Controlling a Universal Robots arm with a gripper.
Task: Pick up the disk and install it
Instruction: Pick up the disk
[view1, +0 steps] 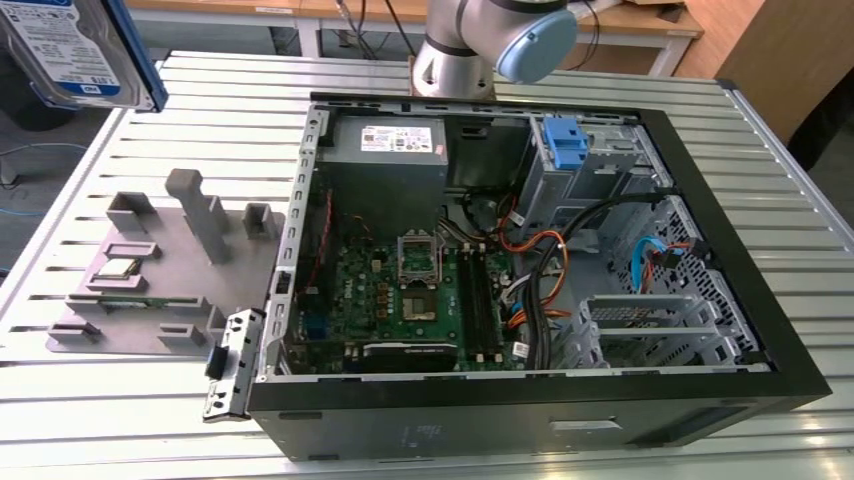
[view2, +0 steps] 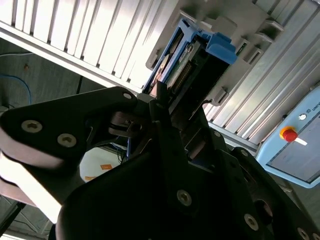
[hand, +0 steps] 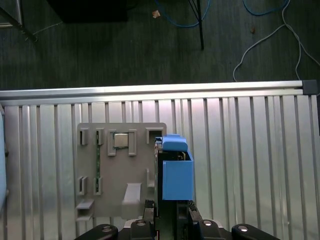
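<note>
The flat silver hard disk (view1: 74, 50), with its blue-and-white label and blue plastic side rails, hangs in the upper left corner of the exterior view. There it is close to the camera and well apart from the open black computer tower case (view1: 534, 395) in the middle of the frame.

In the first wrist view the disk (hand: 177, 172) is seen edge-on, blue rail outward. The black gripper (hand: 170, 212) has a finger pressed against each side of it, so the fingers are clamped on the disk. In the second wrist view the same grip shows, with the disk (view2: 187, 62) projecting from between the dark fingers (view2: 162, 107).

Behind the held disk in the first wrist view lies a flat grey fixture plate with raised slots and posts (hand: 115, 170), resting on the slatted aluminium table (hand: 240, 150). The plate (view1: 147, 270) sits toward the exterior view's left, beside the case. Inside the case are a green motherboard (view1: 400, 290), a grey power-supply box (view1: 400, 140) and a blue plastic bracket (view1: 566, 140) in the drive bay.
</note>
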